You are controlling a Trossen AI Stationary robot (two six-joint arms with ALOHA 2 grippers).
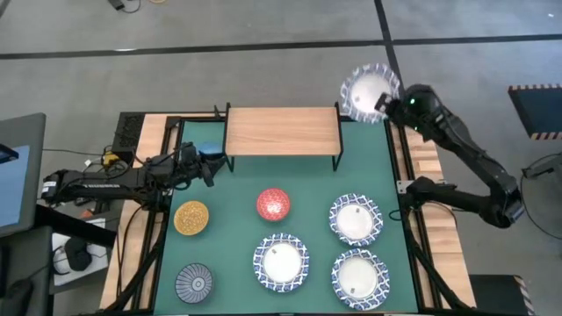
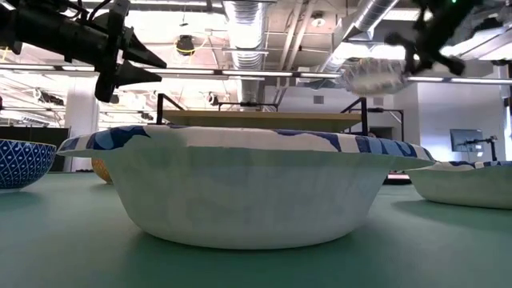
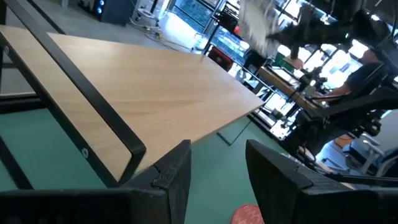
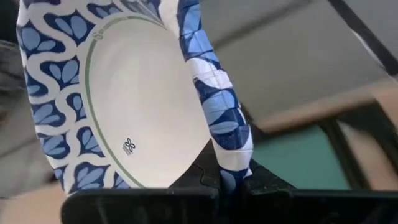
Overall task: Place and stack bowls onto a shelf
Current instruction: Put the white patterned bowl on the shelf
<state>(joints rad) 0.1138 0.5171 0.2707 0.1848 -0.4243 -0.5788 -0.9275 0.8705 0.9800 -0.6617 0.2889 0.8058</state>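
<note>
My right gripper (image 1: 386, 101) is shut on a large white bowl with a blue patterned rim (image 1: 369, 90), held in the air just past the far right corner of the light-wood shelf (image 1: 281, 130). The low view shows this bowl (image 2: 376, 76) high above the shelf (image 2: 264, 118). My left gripper (image 1: 209, 169) hovers open by the shelf's left end, beside a light blue bowl (image 1: 211, 150); its fingers (image 3: 177, 168) hold nothing. Resting on their bases on the green mat are the red (image 1: 274, 204), yellow (image 1: 191, 218) and grey striped (image 1: 194, 283) bowls and three large bowls (image 1: 281, 261), (image 1: 356, 218), (image 1: 358, 276). My right gripper pinches the large bowl's patterned rim (image 4: 231, 152) between its two fingers, one finger inside the bowl and one outside. The bowl is lifted clear of everything and hangs tilted, its white inside (image 4: 149, 106) turned toward the wrist camera.
The shelf's top (image 3: 143, 106) is bare wood, with thin black legs (image 1: 336, 162) at its ends. A large bowl (image 2: 248, 188) fills the front of the low view. Cables and a black box (image 1: 127, 132) lie off the mat's left edge.
</note>
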